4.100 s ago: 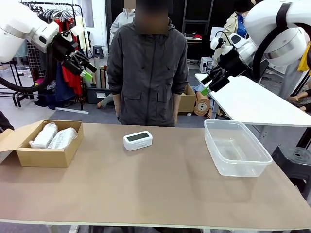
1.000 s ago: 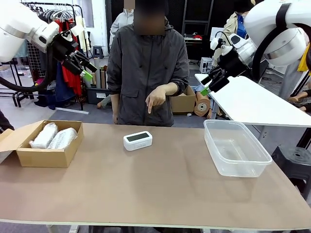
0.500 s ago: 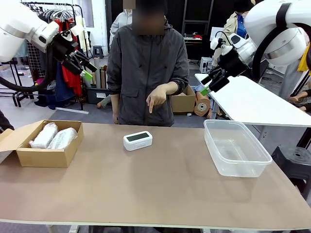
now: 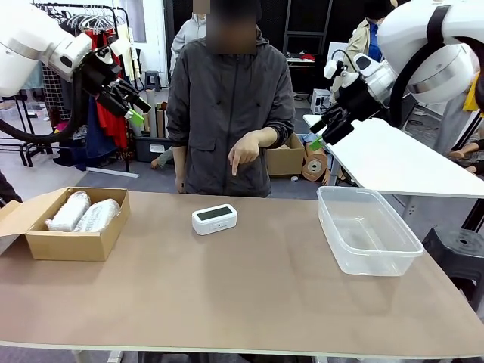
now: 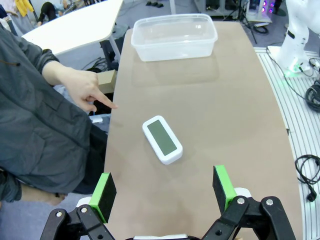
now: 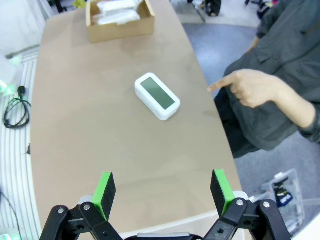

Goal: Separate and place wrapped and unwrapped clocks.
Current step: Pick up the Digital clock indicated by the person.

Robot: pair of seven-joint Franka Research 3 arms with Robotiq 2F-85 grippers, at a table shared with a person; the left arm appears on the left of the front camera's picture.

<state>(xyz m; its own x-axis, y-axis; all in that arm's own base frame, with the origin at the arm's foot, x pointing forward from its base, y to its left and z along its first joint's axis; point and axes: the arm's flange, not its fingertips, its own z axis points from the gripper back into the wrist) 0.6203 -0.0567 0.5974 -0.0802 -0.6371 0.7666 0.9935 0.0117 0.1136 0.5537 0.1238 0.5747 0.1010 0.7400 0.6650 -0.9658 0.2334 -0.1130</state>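
Note:
The bare white clock (image 4: 214, 218) with a grey-green screen lies on the brown table (image 4: 242, 302) near its far edge; it also shows as clock (image 5: 162, 139) and clock (image 6: 157, 96). Two wrapped clocks (image 4: 83, 212) lie side by side in the cardboard box (image 4: 72, 244) at the left, seen small as wrapped clocks (image 6: 119, 11). The person's hand (image 4: 242, 155) points a finger down toward the bare clock. My left gripper (image 4: 133, 108) hangs open high at the left, my right gripper (image 4: 324, 134) open high at the right, both holding nothing.
A clear plastic tub (image 4: 367, 229) stands at the table's right side, shown as tub (image 5: 174, 36) too. The person stands at the far edge, behind the bare clock. A white table (image 4: 393, 162) lies beyond at the right. The table's near half is bare.
The person's hand rose from the side and stays pointing down at the bare clock. My right gripper has shifted slightly left. The left arm has not moved.

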